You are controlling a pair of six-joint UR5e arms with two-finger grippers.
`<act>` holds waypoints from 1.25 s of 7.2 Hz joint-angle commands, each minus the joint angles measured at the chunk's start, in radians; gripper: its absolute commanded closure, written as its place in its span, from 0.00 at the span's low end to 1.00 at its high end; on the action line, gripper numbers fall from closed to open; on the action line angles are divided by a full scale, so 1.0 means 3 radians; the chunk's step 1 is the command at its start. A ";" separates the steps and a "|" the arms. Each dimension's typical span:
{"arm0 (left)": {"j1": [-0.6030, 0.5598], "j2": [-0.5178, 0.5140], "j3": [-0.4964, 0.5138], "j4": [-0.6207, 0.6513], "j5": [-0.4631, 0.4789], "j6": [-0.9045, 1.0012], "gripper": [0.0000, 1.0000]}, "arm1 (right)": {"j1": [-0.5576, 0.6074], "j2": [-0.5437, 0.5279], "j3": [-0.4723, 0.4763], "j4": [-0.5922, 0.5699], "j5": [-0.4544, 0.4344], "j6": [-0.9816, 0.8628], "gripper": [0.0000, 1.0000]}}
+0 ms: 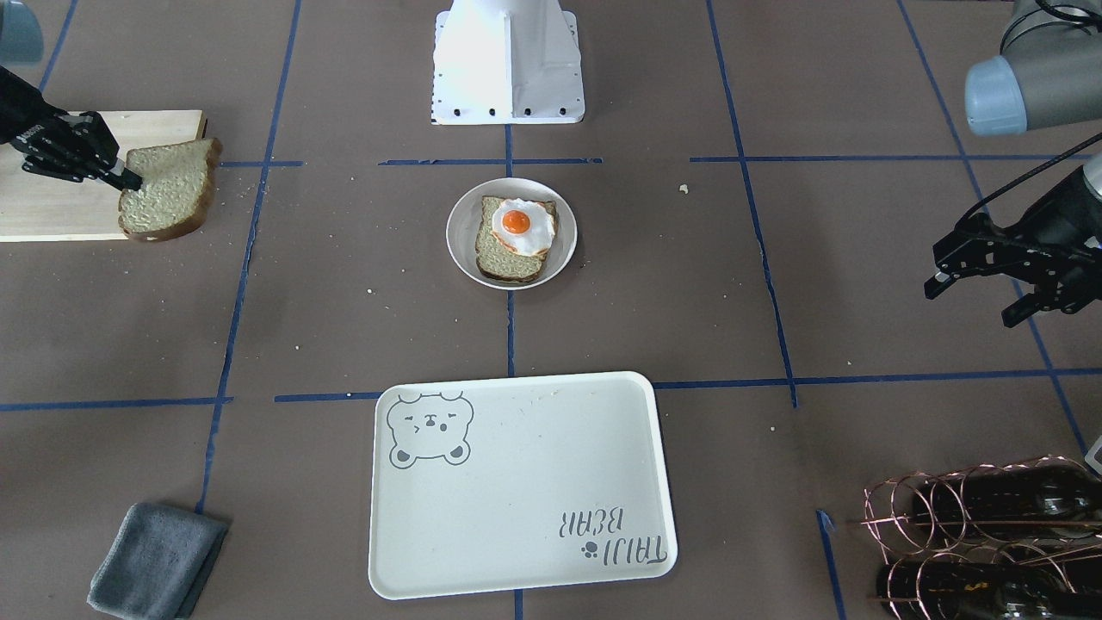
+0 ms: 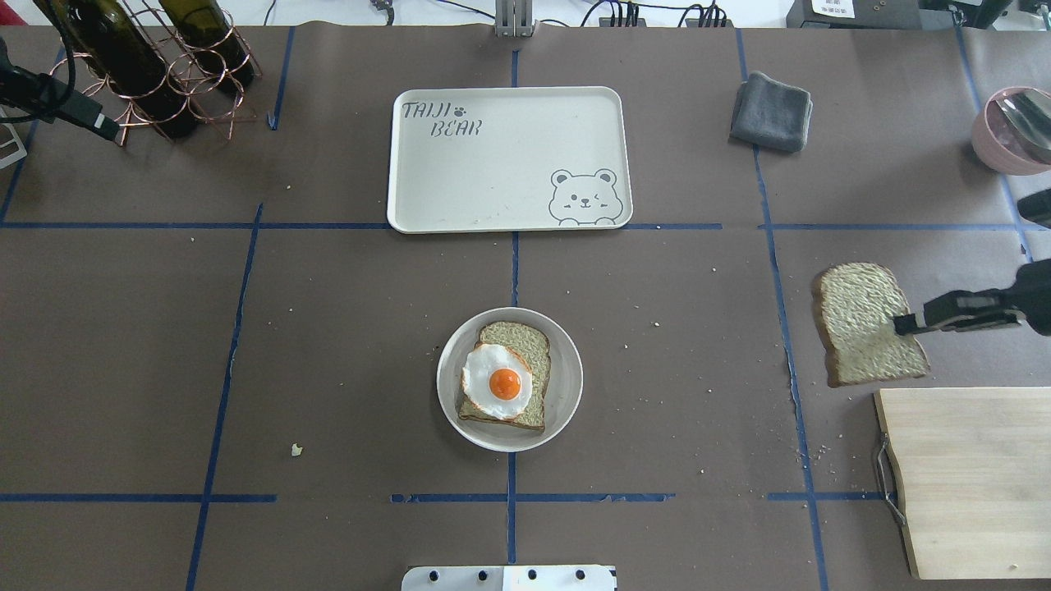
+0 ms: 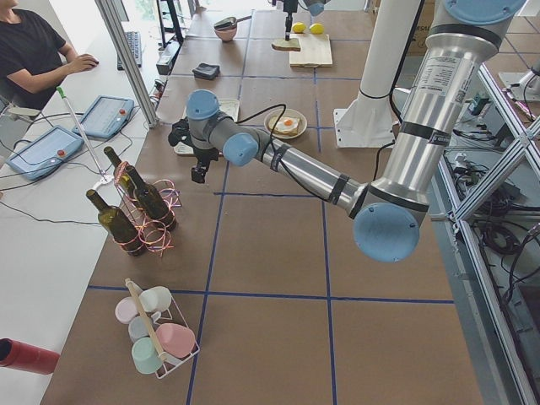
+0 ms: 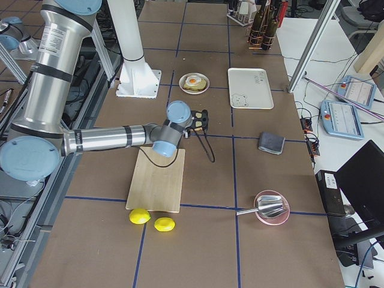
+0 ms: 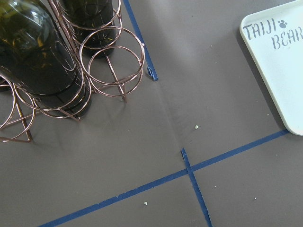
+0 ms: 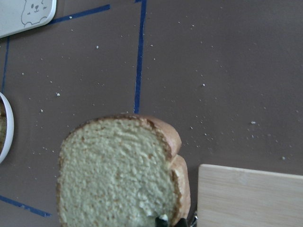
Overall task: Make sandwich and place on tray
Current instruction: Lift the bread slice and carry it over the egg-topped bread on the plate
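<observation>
My right gripper (image 2: 903, 322) is shut on the edge of one bread slice (image 2: 866, 324) and holds it in the air just past the cutting board's far corner. The slice is in the lower left-middle part of the right wrist view (image 6: 118, 175); in the front view it (image 1: 168, 189) overlaps the board's end. The second bread slice (image 2: 525, 341) lies on a round plate (image 2: 566, 394) at the table's middle, with the fried egg (image 2: 497, 382) on top. The cream bear tray (image 2: 493, 164) lies beyond the plate and holds nothing. My left gripper (image 1: 973, 301) is open and empty, hovering near the bottle rack.
A wooden cutting board (image 2: 977, 476) lies near the right front. A copper rack with wine bottles (image 2: 148, 66) stands far left. A grey cloth (image 2: 772, 111) and a pink bowl (image 2: 1010, 131) are far right. Two lemons (image 4: 139, 216) lie beyond the board's end.
</observation>
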 commanded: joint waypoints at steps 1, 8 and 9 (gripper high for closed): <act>0.0000 -0.0004 0.0009 0.0000 0.0000 0.0002 0.00 | -0.0188 0.0986 -0.0022 -0.1089 -0.0020 0.0010 1.00; 0.0000 0.0001 0.0034 -0.0021 0.0000 -0.0003 0.00 | -0.1693 0.2283 -0.0513 -0.1794 -0.1456 0.0762 1.00; 0.0000 0.0001 0.0034 -0.0021 0.0000 -0.0003 0.00 | -0.1744 0.2415 -0.0695 -0.1789 -0.1533 0.0767 1.00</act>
